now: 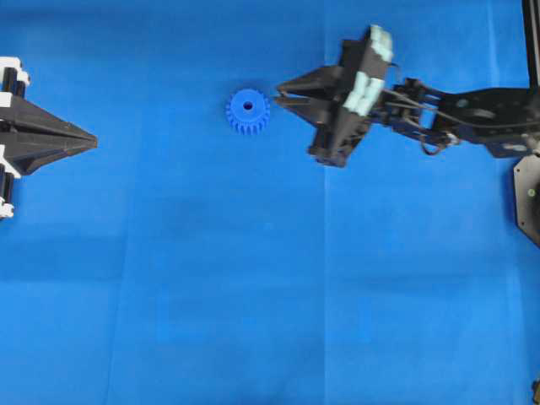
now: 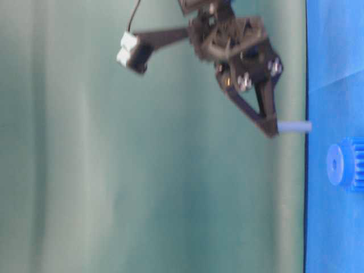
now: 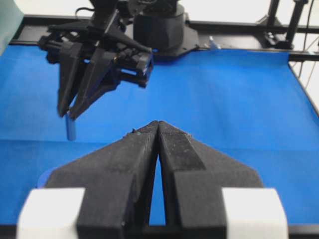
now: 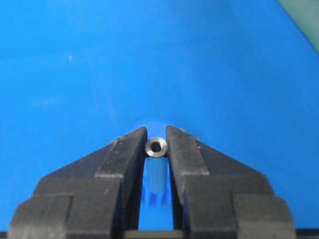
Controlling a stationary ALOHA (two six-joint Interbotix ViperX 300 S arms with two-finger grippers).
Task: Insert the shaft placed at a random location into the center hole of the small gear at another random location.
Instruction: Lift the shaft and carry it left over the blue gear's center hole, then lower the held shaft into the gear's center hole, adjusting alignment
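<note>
My right gripper (image 4: 157, 144): clamped on the shaft (image 4: 156, 148).
Small gear (image 1: 248, 110): at its 9 o'clock.
My left gripper (image 3: 158, 124): closed, empty.

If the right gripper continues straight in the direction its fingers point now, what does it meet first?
Probably the blue cloth: the right gripper points mostly sideways and slightly down, holding the shaft, whose tip would touch first. The small gear sits slightly aside, though depth is unclear.

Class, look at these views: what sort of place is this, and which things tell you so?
Probably a robotics lab test bench: a blue cloth as work surface, two black arms on a frame, and only a small gear laid out.
</note>
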